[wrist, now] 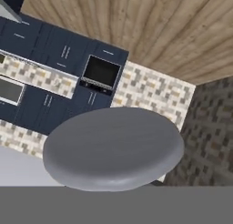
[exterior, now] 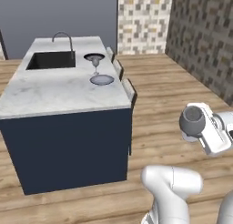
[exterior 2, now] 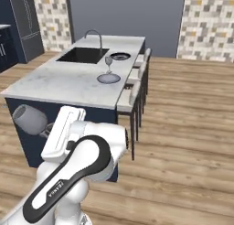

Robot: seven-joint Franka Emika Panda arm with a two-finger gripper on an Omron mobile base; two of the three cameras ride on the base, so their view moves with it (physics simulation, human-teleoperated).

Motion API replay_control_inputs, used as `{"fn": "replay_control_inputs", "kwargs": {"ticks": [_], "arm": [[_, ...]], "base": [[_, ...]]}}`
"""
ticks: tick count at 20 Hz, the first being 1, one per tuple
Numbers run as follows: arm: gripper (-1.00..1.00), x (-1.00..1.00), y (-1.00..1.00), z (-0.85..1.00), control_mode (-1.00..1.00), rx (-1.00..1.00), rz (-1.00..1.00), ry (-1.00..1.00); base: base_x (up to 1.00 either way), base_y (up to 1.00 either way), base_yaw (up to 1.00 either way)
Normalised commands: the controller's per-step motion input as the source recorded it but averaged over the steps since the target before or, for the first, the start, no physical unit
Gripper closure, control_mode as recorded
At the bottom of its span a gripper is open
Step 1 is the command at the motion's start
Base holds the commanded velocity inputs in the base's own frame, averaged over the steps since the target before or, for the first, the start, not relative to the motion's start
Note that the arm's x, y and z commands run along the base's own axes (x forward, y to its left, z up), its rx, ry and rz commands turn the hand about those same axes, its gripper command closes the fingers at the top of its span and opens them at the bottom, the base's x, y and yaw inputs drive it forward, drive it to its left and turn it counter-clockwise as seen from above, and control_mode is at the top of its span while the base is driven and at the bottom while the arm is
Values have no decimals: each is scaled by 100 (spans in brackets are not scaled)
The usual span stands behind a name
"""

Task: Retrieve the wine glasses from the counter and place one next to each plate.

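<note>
While claw [exterior: 198, 133] grips wine glass [exterior: 192, 119], second glass [exterior: 95, 63] stands between plates [exterior: 102, 80] on island.

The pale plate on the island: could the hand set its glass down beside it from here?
Probably not. The hand, holding a wine glass, hangs over the floor short of the island, and the pale plate lies far along its top. Nothing blocks the way; the base likely must drive closer.
</note>
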Motion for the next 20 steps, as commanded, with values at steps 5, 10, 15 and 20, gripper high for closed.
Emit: {"fn": "replay_control_inputs", "kwargs": {"ticks": [5, 10, 15, 20], "arm": [[100, 0, 0, 0, 100, 0, 0, 0], [100, 0, 0, 0, 100, 0, 0, 0], [100, 0, 0, 0, 100, 0, 0, 0], [100, 0, 0, 0, 100, 0, 0, 0]], "base": [[88, -100, 22], [99, -100, 26], [99, -100, 26], [80, -94, 42]]}}
